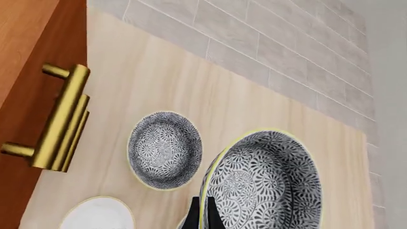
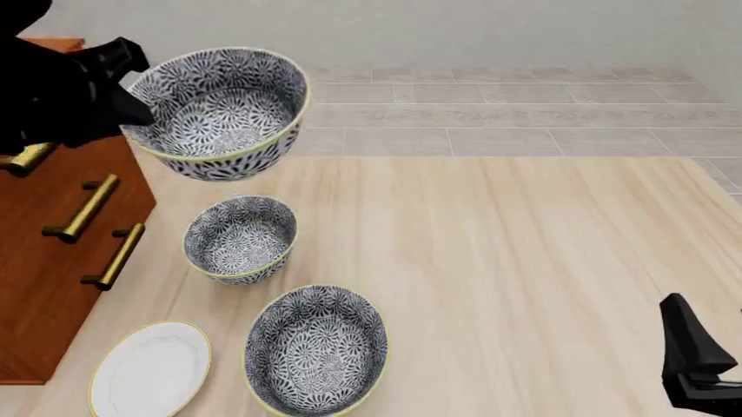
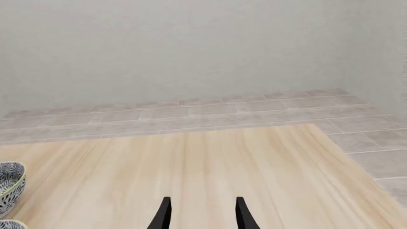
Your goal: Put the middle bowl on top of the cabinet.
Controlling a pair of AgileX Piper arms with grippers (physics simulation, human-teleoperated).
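One middle bowl (image 2: 221,111) aloft in the left claw (image 2: 130,102), right claw (image 3: 201,213) parted, empty.

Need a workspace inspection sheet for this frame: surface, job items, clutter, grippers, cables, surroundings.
Surface: pale wooden table, no damage visible.
Job's things: lifted bowl held in the air beside the cabinet, not yet on top.
Clutter: two matching bowls on the table, far one, near one; white plate by the cabinet.
Grippers: left gripper clamps the lifted bowl's rim; right gripper open, empty, low over the table.
Cables: nothing seen.
Surroundings: grey tiled floor, plain wall.
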